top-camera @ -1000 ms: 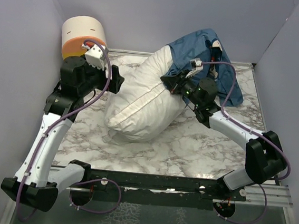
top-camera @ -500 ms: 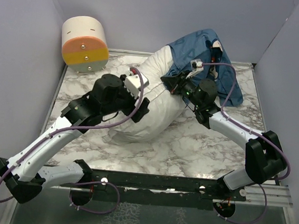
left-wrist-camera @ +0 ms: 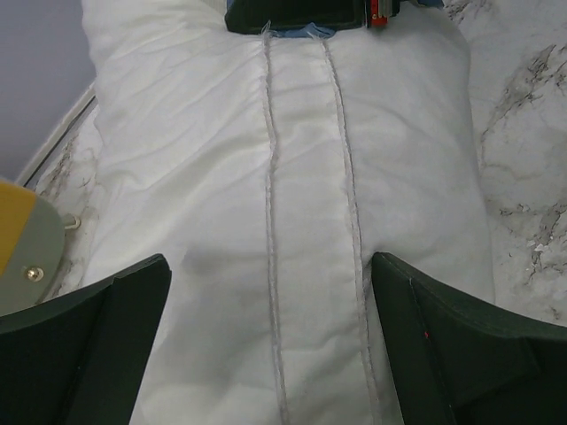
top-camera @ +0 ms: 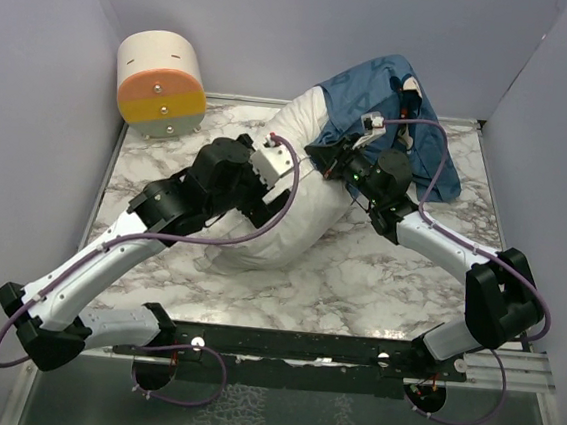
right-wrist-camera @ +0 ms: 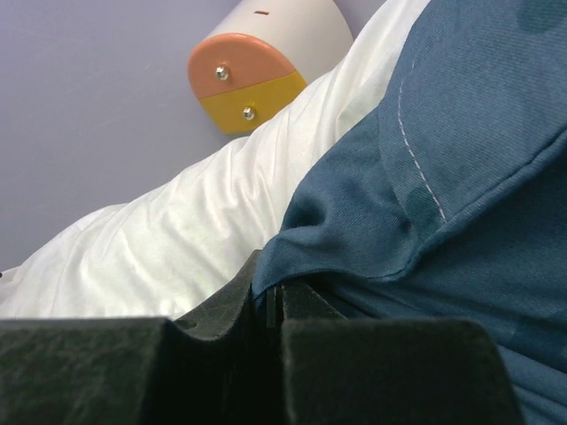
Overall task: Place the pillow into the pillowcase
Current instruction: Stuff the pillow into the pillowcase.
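Looking down from the top camera first: the plump white fabric pillow (top-camera: 308, 220) lies slantwise on the marble-patterned table (top-camera: 388, 273), its long axis running from near-left to far-right. Its far end is tucked into the dark blue thin-fabric pillowcase (top-camera: 376, 91). The left gripper (top-camera: 277, 197) sits right over the pillow's middle, the nearer arm to the uncovered part. The right gripper (top-camera: 324, 154) is at the case's edge, where blue meets white.

Left wrist view now. The left gripper (left-wrist-camera: 270, 261) is spread as wide as it goes, holding nothing, with the pillow (left-wrist-camera: 310, 177) directly below and between the fingers. Its twin stitched seams run straight ahead toward a sliver of pillowcase (left-wrist-camera: 301, 32). So any push goes along that axis, I'd say.

Right wrist view: the right gripper (right-wrist-camera: 275, 301) is pinched tight on a fold of the pillowcase (right-wrist-camera: 461, 177) hem, with the wrinkled pillow (right-wrist-camera: 204, 239) just beyond — most of it not yet covered.
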Available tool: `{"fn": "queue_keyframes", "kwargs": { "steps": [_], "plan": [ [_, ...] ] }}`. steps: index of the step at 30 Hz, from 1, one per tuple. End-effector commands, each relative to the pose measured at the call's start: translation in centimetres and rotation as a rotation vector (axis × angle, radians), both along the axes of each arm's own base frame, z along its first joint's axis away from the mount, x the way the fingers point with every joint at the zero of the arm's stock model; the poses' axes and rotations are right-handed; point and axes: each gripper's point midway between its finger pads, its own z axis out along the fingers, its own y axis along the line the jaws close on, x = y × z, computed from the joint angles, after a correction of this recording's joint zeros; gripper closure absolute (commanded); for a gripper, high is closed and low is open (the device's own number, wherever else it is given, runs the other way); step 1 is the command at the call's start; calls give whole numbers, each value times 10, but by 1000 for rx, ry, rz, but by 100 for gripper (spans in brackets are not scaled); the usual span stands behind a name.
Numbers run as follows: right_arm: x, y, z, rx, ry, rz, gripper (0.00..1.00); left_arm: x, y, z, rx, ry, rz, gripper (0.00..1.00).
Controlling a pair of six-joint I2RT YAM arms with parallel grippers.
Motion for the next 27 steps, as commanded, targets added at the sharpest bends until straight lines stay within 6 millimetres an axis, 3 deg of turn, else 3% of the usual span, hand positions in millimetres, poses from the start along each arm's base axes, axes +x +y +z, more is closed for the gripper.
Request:
{"fn": "queue_keyframes", "kwargs": {
  "steps": [1,10,14,15,16,18,19,22,27],
  "plan": [
    [-19,6,-56,-120,155,72,94,9,-3,-4,60,42,26,1],
    [-19,2,-47,-121,135,70,94,13,-39,-11,-5,152,-25,1],
    [-30,5,-10,-104,31,125,96,27,-44,-38,58,157,-30,2],
    [-36,5,6,-95,-14,149,97,34,-41,-43,67,153,-21,9],
    [-41,5,25,-87,-60,166,98,42,-37,-47,63,154,-4,25],
    [-52,3,66,-72,-153,189,99,64,-22,-47,13,170,46,74],
    [-56,1,86,-66,-197,197,99,70,-18,-44,-38,188,36,88],
    [-64,1,136,-51,-286,216,99,84,-11,-21,-195,187,21,100],
    [-80,8,189,10,-366,290,99,77,-26,26,-460,178,-128,100]
  ]
}}
